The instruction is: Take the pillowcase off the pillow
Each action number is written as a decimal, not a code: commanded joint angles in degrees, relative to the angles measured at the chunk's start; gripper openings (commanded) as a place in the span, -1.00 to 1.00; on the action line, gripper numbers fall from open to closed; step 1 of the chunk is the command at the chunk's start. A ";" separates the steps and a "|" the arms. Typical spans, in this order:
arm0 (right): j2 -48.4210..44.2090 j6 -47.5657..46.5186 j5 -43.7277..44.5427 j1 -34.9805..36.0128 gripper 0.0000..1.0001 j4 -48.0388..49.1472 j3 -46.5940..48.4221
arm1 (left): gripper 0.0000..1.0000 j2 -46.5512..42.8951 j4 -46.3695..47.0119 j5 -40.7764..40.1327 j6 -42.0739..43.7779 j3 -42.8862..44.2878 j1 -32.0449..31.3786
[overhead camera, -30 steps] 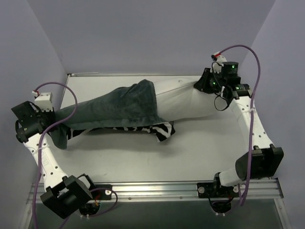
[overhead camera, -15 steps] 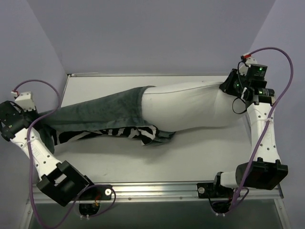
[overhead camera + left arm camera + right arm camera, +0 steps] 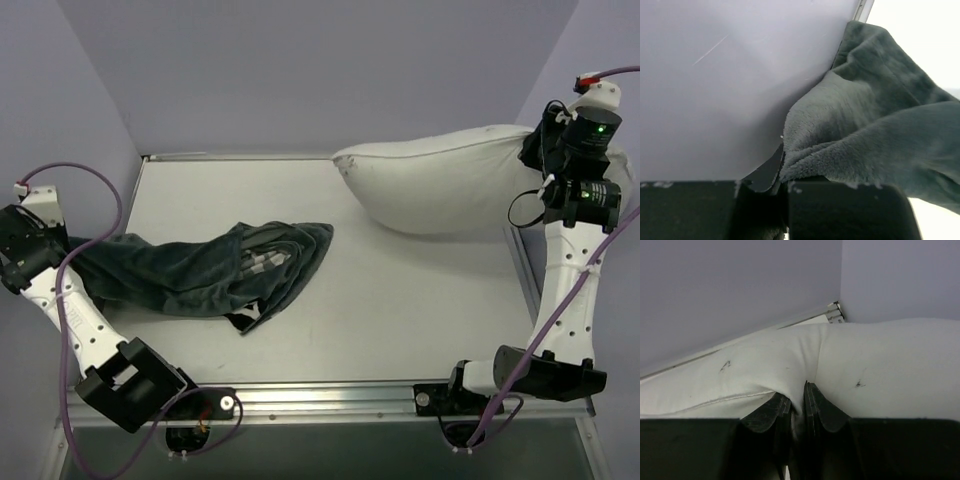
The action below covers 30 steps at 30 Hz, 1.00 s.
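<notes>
The pillowcase (image 3: pixel 200 272) lies crumpled on the left half of the table, dark grey face up, with a bit of zebra stripe showing at its middle. My left gripper (image 3: pixel 62 250) is shut on its left end at the table's left edge; the left wrist view shows grey plush fabric (image 3: pixel 875 130) pinched between the jaws. The white pillow (image 3: pixel 440 180) is bare and lifted at the back right, apart from the pillowcase. My right gripper (image 3: pixel 535 150) is shut on the pillow's right end; in the right wrist view its fabric (image 3: pixel 765 365) is pinched between the fingers (image 3: pixel 822 410).
Purple-grey walls (image 3: pixel 300 70) close in the table at the back and both sides. The left wall (image 3: pixel 715 90) is very near my left gripper. The table's metal front rail (image 3: pixel 330 395) runs between the arm bases.
The pillow came fully out of the pillowcase as my right gripper pulled it right and up. The pillowcase went slack and dropped onto the left of the table.
</notes>
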 commanded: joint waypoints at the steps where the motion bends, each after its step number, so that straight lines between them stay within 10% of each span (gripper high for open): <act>1: -0.46 2.20 0.24 1.82 -1.00 9.26 2.22 | -0.96 -0.89 3.70 -1.50 0.08 1.10 -2.53; 13: 0.16 10.03 -0.56 15.79 -1.00 17.35 -24.67 | -0.95 0.16 3.35 -8.01 -2.46 -1.01 -26.52; 25: 4.45 15.57 -4.33 24.42 -1.00 23.51 -44.65 | -0.94 6.84 2.90 -10.55 -0.80 -7.95 -31.10; 27: 6.04 15.74 -5.21 24.59 -0.56 22.46 -43.51 | -0.68 7.11 2.82 -10.65 -1.32 -8.13 -31.19; 30: 6.66 15.48 -5.39 24.68 0.31 19.74 -40.52 | 0.33 6.76 2.03 -9.24 -1.85 -7.16 -31.19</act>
